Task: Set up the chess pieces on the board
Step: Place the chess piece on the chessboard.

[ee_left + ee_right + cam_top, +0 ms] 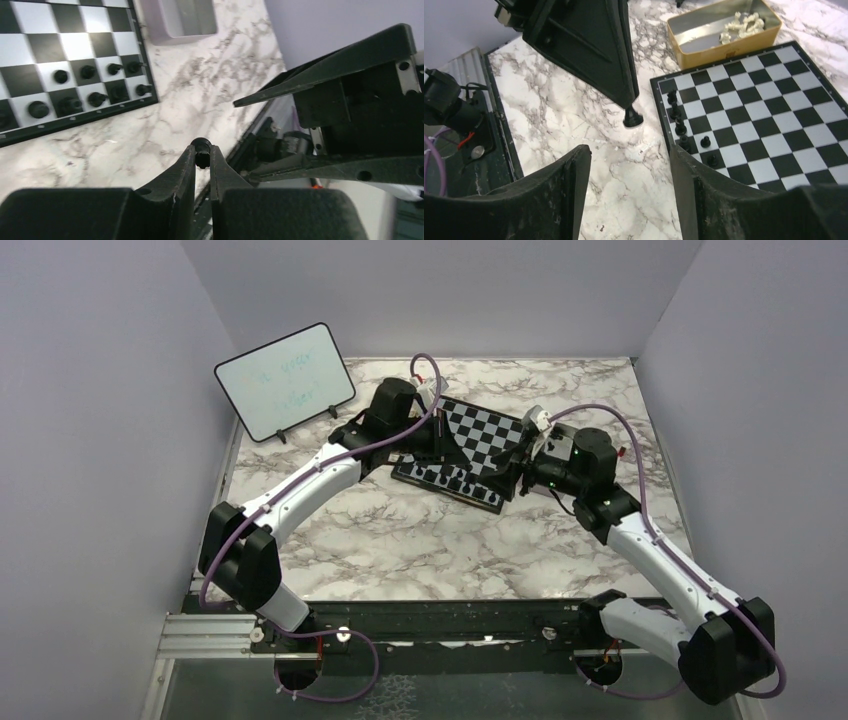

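The chessboard (485, 435) lies at the table's middle, with black pieces (455, 482) along its near edge. In the left wrist view my left gripper (202, 152) is shut on a small black chess piece (202, 148), held over the marble just off the board (30, 45), where several black pieces (75, 95) stand. The right wrist view shows that held piece (632, 118) under the left fingers (614, 75), beside the board's edge (655, 100). My right gripper (629, 155) is open and empty over the marble next to the black pieces (681, 127). Cream-white pieces (739, 25) lie in a tin.
A gold tin (694, 55) stands beyond the board's corner. A white dry-erase board (285, 380) stands at the back left. Both arms (300, 485) (650, 540) reach in over the board's near side. The black base rail (450, 625) runs along the near edge.
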`<control>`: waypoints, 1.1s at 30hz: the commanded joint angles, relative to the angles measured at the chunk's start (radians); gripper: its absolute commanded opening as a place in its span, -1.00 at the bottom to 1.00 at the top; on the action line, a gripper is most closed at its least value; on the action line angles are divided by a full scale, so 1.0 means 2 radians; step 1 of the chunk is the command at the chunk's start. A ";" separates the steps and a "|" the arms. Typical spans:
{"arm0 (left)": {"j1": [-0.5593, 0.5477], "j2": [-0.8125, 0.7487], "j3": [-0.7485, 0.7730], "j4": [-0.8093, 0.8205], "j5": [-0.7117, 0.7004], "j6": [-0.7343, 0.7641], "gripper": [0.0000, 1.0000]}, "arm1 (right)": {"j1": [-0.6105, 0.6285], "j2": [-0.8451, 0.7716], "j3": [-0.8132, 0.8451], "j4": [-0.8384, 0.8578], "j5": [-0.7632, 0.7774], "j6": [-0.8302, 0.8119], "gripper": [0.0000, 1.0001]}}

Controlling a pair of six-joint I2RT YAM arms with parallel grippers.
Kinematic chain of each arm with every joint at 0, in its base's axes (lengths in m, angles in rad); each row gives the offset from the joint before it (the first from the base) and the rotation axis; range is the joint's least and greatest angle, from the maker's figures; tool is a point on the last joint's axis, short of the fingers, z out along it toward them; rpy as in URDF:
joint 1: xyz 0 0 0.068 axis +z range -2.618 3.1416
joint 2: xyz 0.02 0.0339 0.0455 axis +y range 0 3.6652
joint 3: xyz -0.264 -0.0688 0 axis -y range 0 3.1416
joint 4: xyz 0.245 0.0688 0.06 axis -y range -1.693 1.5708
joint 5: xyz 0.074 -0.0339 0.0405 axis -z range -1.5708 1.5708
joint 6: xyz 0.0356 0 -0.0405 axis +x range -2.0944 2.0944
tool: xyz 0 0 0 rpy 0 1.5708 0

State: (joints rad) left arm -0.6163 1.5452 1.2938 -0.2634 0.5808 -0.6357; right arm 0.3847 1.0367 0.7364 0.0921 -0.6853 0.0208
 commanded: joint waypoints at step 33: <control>0.009 0.049 -0.082 0.018 -0.436 0.120 -0.79 | 0.001 -0.036 0.018 -0.177 0.262 0.105 1.00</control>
State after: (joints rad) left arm -0.6056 1.6123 1.1553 -0.3210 -0.2512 -0.3946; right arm 0.3847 0.9794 0.7147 -0.1902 -0.2207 0.2260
